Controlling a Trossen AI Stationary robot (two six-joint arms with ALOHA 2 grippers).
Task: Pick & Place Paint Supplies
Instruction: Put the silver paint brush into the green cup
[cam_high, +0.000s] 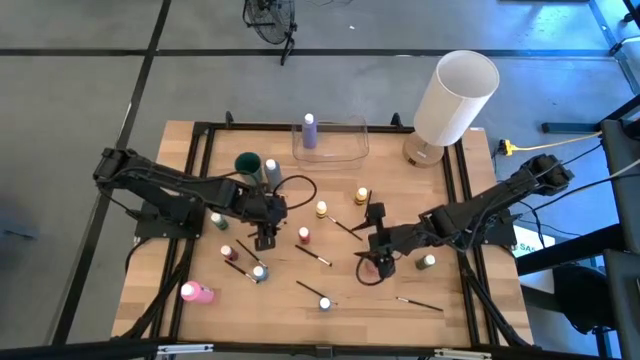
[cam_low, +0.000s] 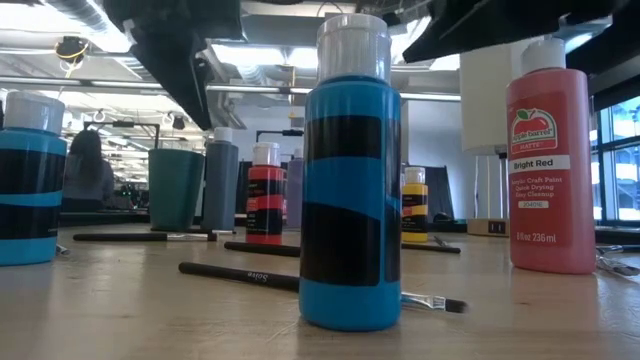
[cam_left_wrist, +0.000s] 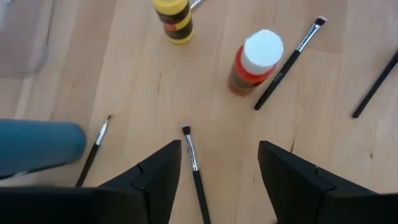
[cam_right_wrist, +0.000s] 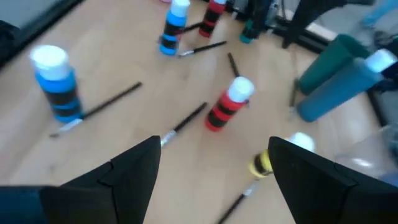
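Observation:
Small paint bottles stand scattered on the wooden table (cam_high: 400, 320): a red one (cam_left_wrist: 255, 62), a yellow one (cam_left_wrist: 173, 18), blue ones (cam_right_wrist: 59, 84) and a pink one. Thin dark paintbrushes lie flat between them. My left gripper (cam_high: 264, 240) hangs open left of centre, pointing steeply down. One paintbrush (cam_left_wrist: 194, 168) lies on the table below the gap between its fingers (cam_left_wrist: 219, 149), untouched. My right gripper (cam_high: 380, 265) is open right of centre, above the table, with a red bottle (cam_right_wrist: 227, 106) ahead of it (cam_right_wrist: 214, 146).
A clear container (cam_high: 330, 142) with a lilac bottle (cam_high: 309, 130) stands at the far edge. A big white cylinder (cam_high: 455, 95) is at the far right. A dark green cup (cam_high: 247, 163) and a grey bottle (cam_high: 272, 172) stand behind my left gripper.

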